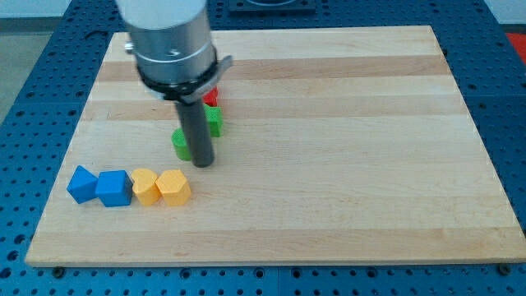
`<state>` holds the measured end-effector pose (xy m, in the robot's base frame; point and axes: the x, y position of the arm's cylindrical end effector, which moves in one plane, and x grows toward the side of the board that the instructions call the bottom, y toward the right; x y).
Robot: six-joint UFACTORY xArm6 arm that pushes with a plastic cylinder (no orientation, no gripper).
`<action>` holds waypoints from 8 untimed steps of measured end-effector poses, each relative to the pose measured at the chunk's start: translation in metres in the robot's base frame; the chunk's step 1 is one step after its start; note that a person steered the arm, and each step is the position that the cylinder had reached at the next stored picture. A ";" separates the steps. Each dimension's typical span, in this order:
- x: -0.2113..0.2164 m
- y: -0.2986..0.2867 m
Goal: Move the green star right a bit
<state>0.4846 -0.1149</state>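
My tip [202,164] rests on the wooden board [329,164] left of centre. A green block [180,144] sits just to the view's left of the rod, touching or nearly touching it; its shape is partly hidden. A second green block [214,120] sits just to the rod's right and a little higher, also partly hidden. I cannot tell which of the two is the star. A red block [212,96] peeks out above the second green block, mostly hidden by the arm.
A row of blocks lies at the lower left: a blue triangular block [81,183], a blue cube [113,188], a yellow block [145,186] and a yellow hexagonal block [173,187]. The arm's grey body [171,45] covers the board's upper left.
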 end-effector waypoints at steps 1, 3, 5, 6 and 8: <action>0.000 -0.045; 0.000 -0.133; -0.009 -0.190; -0.026 -0.190; -0.067 -0.165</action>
<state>0.4171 -0.2801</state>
